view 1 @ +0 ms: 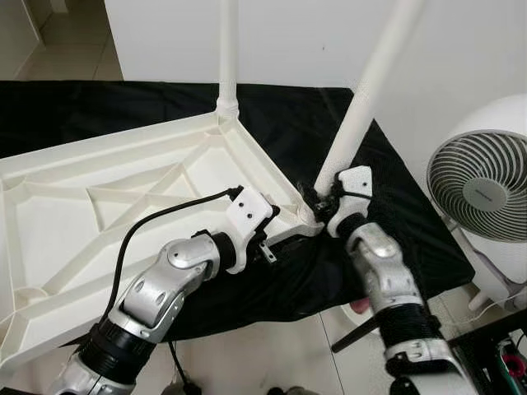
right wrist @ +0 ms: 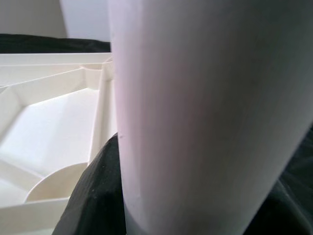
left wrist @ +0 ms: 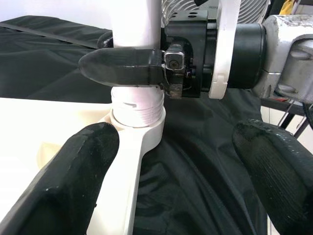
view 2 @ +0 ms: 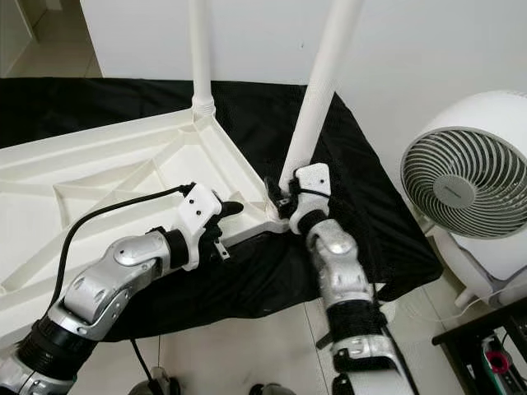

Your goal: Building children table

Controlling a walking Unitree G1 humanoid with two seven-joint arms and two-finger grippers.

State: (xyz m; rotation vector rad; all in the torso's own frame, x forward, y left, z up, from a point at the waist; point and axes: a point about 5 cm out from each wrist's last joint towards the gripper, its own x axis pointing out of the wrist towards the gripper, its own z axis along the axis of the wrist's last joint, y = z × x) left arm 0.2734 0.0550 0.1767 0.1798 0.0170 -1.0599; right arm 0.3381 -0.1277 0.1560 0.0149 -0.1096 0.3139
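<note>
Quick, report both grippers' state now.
Left gripper: open, jaws either side of the tabletop corner.
Right gripper: closed on the near table leg at its base.

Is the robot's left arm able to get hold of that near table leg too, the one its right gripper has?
Probably yes. The left gripper is open, right at the corner socket, one finger against the tabletop rim. The near leg stands just ahead, but the right gripper already clamps its base, leaving room only above.

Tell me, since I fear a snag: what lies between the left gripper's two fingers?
In the left wrist view, the left gripper's open fingers straddle the tabletop's corner socket and black cloth; beyond, the right gripper clamps the leg.
</note>
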